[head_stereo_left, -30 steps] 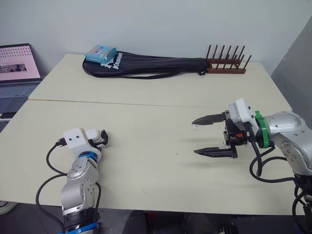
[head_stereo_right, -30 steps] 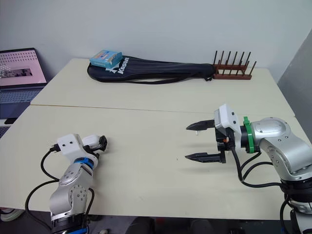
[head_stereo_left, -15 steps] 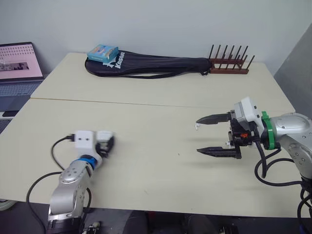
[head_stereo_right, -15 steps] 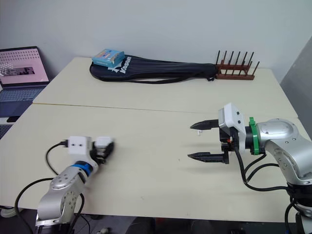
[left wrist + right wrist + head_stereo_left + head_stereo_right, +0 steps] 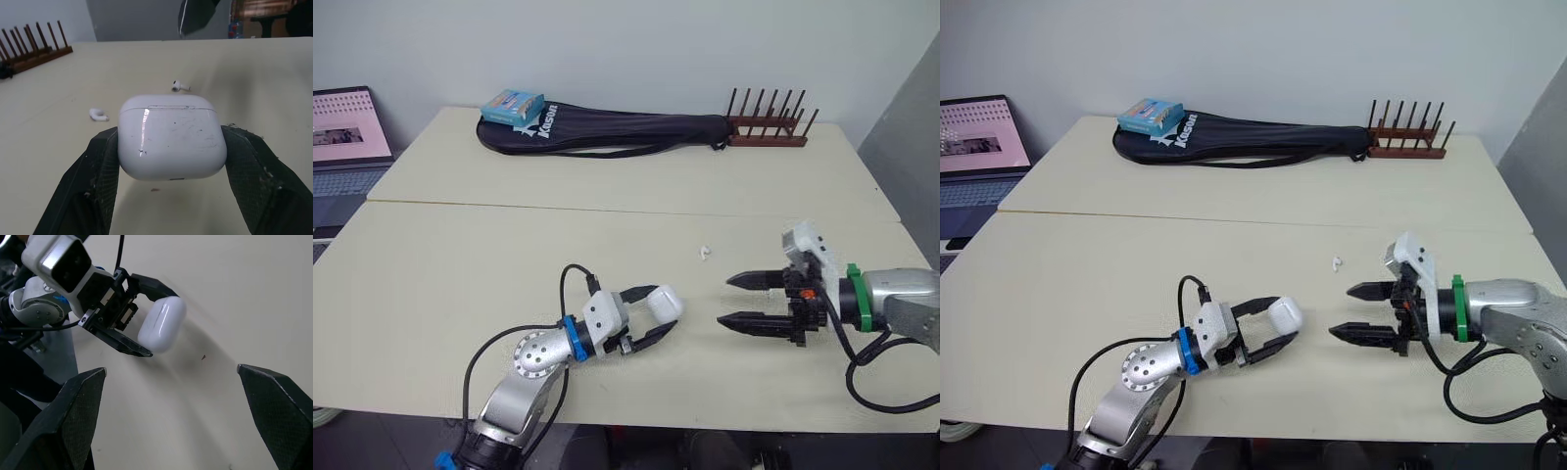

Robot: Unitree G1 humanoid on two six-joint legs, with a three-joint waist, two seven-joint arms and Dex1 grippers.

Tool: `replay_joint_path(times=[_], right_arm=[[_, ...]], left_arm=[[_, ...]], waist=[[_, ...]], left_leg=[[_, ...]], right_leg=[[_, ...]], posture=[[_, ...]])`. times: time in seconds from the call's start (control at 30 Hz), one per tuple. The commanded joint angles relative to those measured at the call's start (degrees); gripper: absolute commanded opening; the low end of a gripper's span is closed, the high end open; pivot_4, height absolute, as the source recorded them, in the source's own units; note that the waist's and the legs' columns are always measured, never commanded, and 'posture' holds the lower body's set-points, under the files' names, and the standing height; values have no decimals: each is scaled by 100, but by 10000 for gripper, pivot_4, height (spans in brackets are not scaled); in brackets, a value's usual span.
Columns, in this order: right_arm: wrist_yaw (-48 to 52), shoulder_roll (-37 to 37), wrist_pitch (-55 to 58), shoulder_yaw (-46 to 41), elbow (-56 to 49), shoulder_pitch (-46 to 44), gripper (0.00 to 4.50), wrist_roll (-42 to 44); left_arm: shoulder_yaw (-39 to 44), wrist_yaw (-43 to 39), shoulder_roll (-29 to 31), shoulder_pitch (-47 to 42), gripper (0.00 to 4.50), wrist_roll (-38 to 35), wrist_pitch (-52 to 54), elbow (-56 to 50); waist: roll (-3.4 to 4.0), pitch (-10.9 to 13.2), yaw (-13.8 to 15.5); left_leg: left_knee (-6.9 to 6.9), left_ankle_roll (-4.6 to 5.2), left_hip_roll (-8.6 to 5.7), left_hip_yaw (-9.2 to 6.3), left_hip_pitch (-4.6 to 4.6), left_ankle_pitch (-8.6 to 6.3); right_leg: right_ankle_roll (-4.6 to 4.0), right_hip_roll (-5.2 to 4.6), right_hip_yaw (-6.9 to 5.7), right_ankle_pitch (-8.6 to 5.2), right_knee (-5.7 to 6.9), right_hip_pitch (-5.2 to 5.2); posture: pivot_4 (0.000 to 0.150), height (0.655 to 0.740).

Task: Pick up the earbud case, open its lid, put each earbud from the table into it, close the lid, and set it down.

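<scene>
The white earbud case (image 5: 664, 303) is held just above the table (image 5: 509, 245) near its front middle, lid closed. My left gripper (image 5: 662, 311) is shut on its two sides, as the left wrist view shows, case (image 5: 171, 137) between black fingers (image 5: 98, 166). Two white earbuds lie on the table beyond it, one earbud (image 5: 99, 114) nearer and one earbud (image 5: 180, 86) farther; the head view shows an earbud (image 5: 704, 252). My right gripper (image 5: 724, 300) is open, pointing at the case from the right, a short gap away. In the right wrist view the case (image 5: 162, 324) lies ahead.
A black racket bag (image 5: 607, 130) with a blue box (image 5: 513, 106) on it lies along the table's back edge, beside a wooden peg rack (image 5: 766, 127). A laptop (image 5: 347, 137) stands off the table's left side.
My left arm has swung from the front left to the table's middle, carrying the case. The right gripper has dropped lower and nearer, its fingers still as wide open; the earbud now lies behind it.
</scene>
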Motion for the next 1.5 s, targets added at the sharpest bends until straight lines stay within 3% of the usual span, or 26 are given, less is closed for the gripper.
replay_joint_path(times=[0.03,0.27,0.7,0.8,1.1,1.33,1.5], right_arm=[[-375,244,457,-20,117,-254,45000,516],[-930,887,1017,75,564,-596,45000,1109],[-816,1097,1092,438,881,-817,45000,1145],[-832,1157,1068,489,917,-831,39214,1109],[-824,1226,1066,541,959,-828,7536,1078],[-685,1177,1050,586,936,-863,7722,1026],[-548,1076,984,663,971,-971,7722,874]], left_arm=[[-57,-132,-37,-126,27708,82,-571,21],[-198,-182,-129,-262,27708,305,-1399,217],[-250,-92,-245,-437,27708,500,-1921,499],[-273,-94,-246,-434,27708,522,-1975,498],[-334,-60,-273,-467,27708,543,-2091,570],[-399,-100,-311,-356,27708,394,-2087,560],[-348,-327,-107,-441,43252,259,-1731,648]], waist=[[0,0,-8],[0,0,-13],[1,0,-15],[1,0,-15],[2,0,-13],[2,0,-12],[2,0,-13]], left_leg=[[0,0,-2,2,-1,0],[-2,2,0,3,-10,-1],[-3,7,1,3,-16,-4],[-2,7,1,2,-21,-4],[0,7,1,-1,-49,-4],[3,7,1,-5,-79,-3],[5,7,1,-7,-82,-3]], right_leg=[[0,0,-1,0,0,-1],[1,0,-6,0,-13,-6],[1,0,-10,0,-18,-11],[1,0,-11,0,-18,-15],[1,0,-15,0,-18,-41],[1,0,-20,1,-13,-70],[1,0,-22,1,-8,-75]], posture=[[1500,7026],[1500,7026],[1500,7026],[1500,7026],[1500,7026],[1500,7026],[1500,7026]])
